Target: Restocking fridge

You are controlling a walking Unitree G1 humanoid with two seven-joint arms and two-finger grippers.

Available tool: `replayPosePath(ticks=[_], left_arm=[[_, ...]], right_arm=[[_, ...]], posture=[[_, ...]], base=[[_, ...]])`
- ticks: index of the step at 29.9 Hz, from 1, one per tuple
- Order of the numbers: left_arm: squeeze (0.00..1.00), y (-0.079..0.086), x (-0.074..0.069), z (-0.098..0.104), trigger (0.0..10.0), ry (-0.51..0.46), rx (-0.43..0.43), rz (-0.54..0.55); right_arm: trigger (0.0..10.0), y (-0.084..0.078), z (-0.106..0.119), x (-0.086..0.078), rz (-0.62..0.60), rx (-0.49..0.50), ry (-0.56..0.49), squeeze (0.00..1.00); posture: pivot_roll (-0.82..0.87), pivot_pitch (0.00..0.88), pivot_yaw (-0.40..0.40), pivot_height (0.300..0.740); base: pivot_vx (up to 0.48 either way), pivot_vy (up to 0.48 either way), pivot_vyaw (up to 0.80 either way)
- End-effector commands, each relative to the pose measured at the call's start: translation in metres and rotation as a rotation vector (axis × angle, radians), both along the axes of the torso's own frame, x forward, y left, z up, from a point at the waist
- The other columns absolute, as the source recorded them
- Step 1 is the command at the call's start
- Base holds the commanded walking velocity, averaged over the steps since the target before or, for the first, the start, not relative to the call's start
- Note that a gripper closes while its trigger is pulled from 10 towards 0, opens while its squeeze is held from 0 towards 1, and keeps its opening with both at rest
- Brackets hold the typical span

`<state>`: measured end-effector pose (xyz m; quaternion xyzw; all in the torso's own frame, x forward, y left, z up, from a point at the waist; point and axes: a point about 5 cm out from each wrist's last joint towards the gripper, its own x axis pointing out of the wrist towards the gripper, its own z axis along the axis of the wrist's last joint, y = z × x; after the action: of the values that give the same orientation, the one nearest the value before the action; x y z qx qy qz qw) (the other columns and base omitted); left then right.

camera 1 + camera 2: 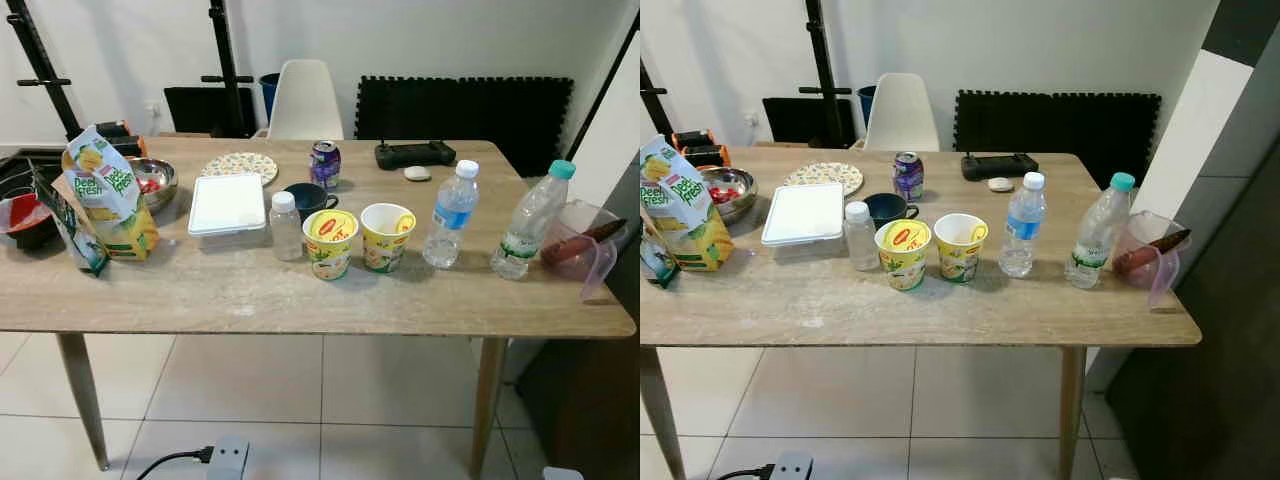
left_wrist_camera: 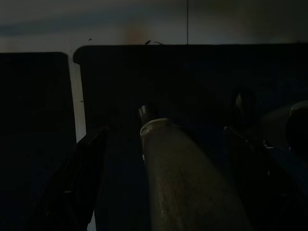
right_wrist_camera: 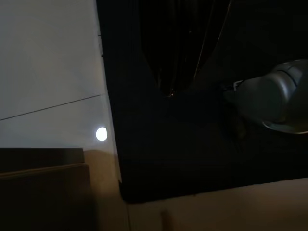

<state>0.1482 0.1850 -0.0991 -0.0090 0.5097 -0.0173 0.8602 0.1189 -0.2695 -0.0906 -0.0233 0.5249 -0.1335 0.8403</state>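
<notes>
A wooden table laden with groceries, seen from above; both arms are moving in dark shade.

The left claw is released. Two water bottles stand at the table's right, two yellow noodle cups at centre beside a small white bottle, a white lidded box behind, and a corn-print bag at the left.

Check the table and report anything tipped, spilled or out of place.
Nothing spilled. The teal-capped water bottle stands upright beside the pink jug at the table's right end, and the blue-labelled bottle and noodle cups stand upright too.
</notes>
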Motion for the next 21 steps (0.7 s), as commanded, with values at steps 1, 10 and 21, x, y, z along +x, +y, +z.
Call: replayPosePath(ticks=[1,10,21], left_arm=[[0.00,0.005,-0.002,0.000,10.0,0.007,0.015,0.004],[0.00,0.007,-0.002,0.000,10.0,0.005,0.021,0.022],[0.00,0.008,-0.002,0.000,10.0,0.002,0.019,0.047]], right_arm=[[10.0,0.001,0.002,0.006,-0.031,0.028,-0.042,0.00],[10.0,0.028,0.021,0.065,0.025,0.312,-0.294,0.00],[10.0,0.028,0.034,0.085,0.066,0.381,-0.377,1.00]], posture=[[-0.08,0.000,-0.033,0.740],[-0.08,0.000,-0.029,0.740],[-0.07,0.000,-0.033,0.740]], base=[[0.000,0.000,0.00],[0.000,0.000,0.00],[0.000,0.000,0.00]])
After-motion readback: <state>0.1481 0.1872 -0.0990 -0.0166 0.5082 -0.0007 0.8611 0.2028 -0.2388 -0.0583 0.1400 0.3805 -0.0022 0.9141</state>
